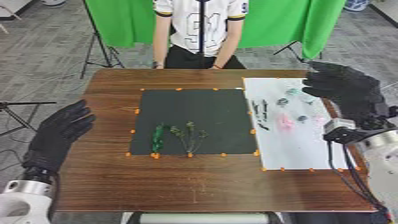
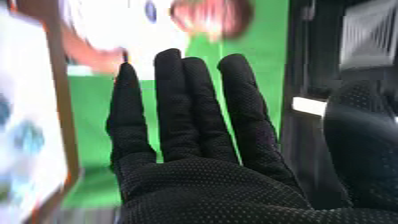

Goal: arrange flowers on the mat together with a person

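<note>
My right hand (image 1: pixel 342 90) is over the far right part of the white sheet in the head view, fingers straight and holding nothing. In the right wrist view the same hand (image 2: pixel 213 185) has its fingers extended. My left hand (image 1: pixel 60 131) is at the table's left edge, open and empty. On the dark green mat (image 1: pixel 191 107), a dark green leafy sprig (image 1: pixel 158 138) lies near the front left, with thin branching stems (image 1: pixel 189 137) just right of it. The white sheet (image 1: pixel 284 150) holds dark slender leaves (image 1: pixel 260 111), a pink flower (image 1: pixel 285 121) and several small bluish-green flowers (image 1: pixel 282 101).
Orange tabs (image 1: pixel 253 131) line the edges of mat and sheet. The wooden table (image 1: pixel 178 182) extends in front of both. A person (image 1: pixel 200 30) is at the far edge, arms lowered. Black cables hang beside my right forearm near the sheet's right edge.
</note>
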Available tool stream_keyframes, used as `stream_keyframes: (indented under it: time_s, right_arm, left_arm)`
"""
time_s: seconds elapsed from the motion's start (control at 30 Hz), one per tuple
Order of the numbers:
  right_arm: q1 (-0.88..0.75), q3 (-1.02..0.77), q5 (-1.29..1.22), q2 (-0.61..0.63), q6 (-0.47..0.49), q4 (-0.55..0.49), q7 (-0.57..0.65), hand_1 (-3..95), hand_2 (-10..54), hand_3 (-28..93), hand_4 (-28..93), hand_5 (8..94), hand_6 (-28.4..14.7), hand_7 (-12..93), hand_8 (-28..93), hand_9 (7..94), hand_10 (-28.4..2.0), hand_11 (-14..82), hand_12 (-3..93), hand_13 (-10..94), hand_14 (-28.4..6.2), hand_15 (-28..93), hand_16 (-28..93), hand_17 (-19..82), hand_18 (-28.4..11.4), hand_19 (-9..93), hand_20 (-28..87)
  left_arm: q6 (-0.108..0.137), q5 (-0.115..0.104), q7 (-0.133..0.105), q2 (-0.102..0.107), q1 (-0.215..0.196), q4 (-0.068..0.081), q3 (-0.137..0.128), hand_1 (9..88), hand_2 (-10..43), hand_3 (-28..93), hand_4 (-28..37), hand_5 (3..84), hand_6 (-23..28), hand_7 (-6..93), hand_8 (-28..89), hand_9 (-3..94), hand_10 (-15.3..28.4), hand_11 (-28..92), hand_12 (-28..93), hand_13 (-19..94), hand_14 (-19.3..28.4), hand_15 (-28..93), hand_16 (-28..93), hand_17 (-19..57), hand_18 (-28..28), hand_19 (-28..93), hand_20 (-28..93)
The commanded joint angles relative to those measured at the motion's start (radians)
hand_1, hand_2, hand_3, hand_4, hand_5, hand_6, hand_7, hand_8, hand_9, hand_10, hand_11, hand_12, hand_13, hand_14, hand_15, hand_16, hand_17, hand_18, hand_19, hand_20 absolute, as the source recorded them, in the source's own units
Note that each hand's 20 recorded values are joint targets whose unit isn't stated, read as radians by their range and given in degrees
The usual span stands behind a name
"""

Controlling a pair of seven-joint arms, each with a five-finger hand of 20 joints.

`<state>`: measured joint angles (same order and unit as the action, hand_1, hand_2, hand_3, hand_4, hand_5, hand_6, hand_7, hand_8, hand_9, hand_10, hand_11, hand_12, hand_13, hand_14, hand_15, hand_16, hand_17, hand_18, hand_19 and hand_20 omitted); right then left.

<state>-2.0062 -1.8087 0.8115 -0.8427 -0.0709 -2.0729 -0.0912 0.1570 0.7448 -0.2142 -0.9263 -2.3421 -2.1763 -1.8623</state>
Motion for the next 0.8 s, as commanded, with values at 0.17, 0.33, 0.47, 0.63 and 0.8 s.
stream_keyframes:
  time_s: [0.17,0.33,0.47,0.63,0.8]
  right_arm:
    - [-0.208,-0.090,0.116,-0.126,-0.002,-0.037,-0.027,11.7,8.3,84,-26,42.2,-5.0,17,-10,41.8,-16.0,13.4,22.7,35,-13.8,27,23,10,-22.4,45,22]
    - [-0.246,-0.129,0.111,-0.180,0.016,-0.047,-0.048,11.3,8.5,84,-26,41.7,-5.0,17,-9,42.1,-15.9,13.4,22.8,35,-13.6,27,23,10,-22.6,46,22]
    - [-0.239,-0.130,0.120,-0.191,0.036,-0.040,-0.023,11.2,8.5,84,-26,41.7,-5.0,17,-9,42.1,-15.9,13.4,22.9,35,-13.6,27,23,10,-22.6,46,23]
    - [-0.219,-0.106,0.124,-0.195,0.044,-0.021,-0.018,11.9,7.5,85,-26,41.7,-5.1,17,-9,42.1,-15.8,13.5,22.9,35,-13.7,27,24,10,-22.5,46,23]
    - [-0.210,-0.098,0.114,-0.201,0.045,-0.016,-0.006,11.9,7.5,84,-26,42.2,-5.2,17,-9,42.5,-15.9,13.8,23.0,35,-13.7,27,23,10,-22.4,46,23]
  left_arm:
    - [-0.009,0.001,0.004,-0.017,-0.008,0.011,0.021,27.4,-2.5,71,-25.8,35.8,4.5,17.7,-8,30.0,10.9,23,17,26,14.1,28,0,-5.0,20.4,50,6]
    - [-0.042,0.011,0.025,0.012,0.053,0.031,0.036,27.2,-2.6,71,-25.6,35.8,4.5,18.0,-8,30.5,11.1,23,17,27,14.1,29,0,-5.2,20.5,50,6]
    - [-0.032,0.004,0.024,0.001,0.018,0.025,0.037,27.3,-2.5,71,-25.7,36.0,4.5,18.1,-9,30.7,11.3,23,17,27,14.2,30,0,-5.2,20.5,50,6]
    - [-0.024,-0.007,0.029,-0.004,0.023,0.038,0.023,27.2,-2.5,71,-25.8,36.0,4.6,18.0,-9,30.7,11.4,23,17,27,14.3,30,0,-5.3,20.5,50,6]
    - [-0.037,-0.003,0.044,-0.019,0.029,0.043,0.039,27.1,-2.5,71,-25.8,36.1,4.6,18.1,-9,31.3,11.5,24,17,27,14.4,31,0,-5.3,20.5,50,6]
